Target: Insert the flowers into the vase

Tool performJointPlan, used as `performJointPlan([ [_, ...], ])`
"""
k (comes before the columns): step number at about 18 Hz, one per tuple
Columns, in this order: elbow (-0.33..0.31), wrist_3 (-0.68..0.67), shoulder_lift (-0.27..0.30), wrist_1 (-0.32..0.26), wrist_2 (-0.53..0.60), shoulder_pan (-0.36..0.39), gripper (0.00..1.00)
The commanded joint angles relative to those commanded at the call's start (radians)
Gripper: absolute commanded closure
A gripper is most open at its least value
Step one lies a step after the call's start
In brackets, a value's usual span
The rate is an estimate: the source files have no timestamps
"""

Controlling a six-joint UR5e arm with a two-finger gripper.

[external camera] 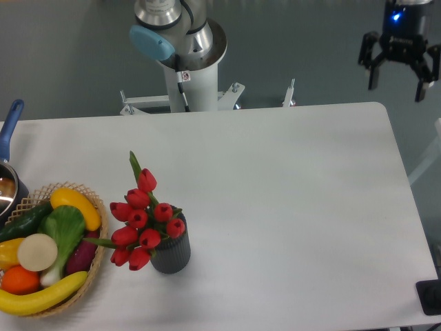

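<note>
The flowers, a bunch of red tulips with green leaves, stand in the vase, a small dark grey ribbed cylinder at the front left of the white table. The buds lean left over the vase's rim, one leaf pointing up. My gripper hangs at the top right, beyond the table's far right corner, far from the vase. Its fingers are spread apart and hold nothing.
A woven wicker basket of produce (banana, yellow pepper, cucumber, leafy green, orange) sits at the left edge beside the vase. A pot with a blue handle is at the far left. The arm's base stands behind the table.
</note>
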Motion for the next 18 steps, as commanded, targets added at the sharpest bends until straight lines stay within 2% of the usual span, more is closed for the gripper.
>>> performJointPlan([
  [3, 0.015, 0.002, -0.003, -0.019, 0.002, 0.003, 0.0],
  [18, 0.003, -0.011, 0.008, -0.008, 0.005, -0.011, 0.0],
])
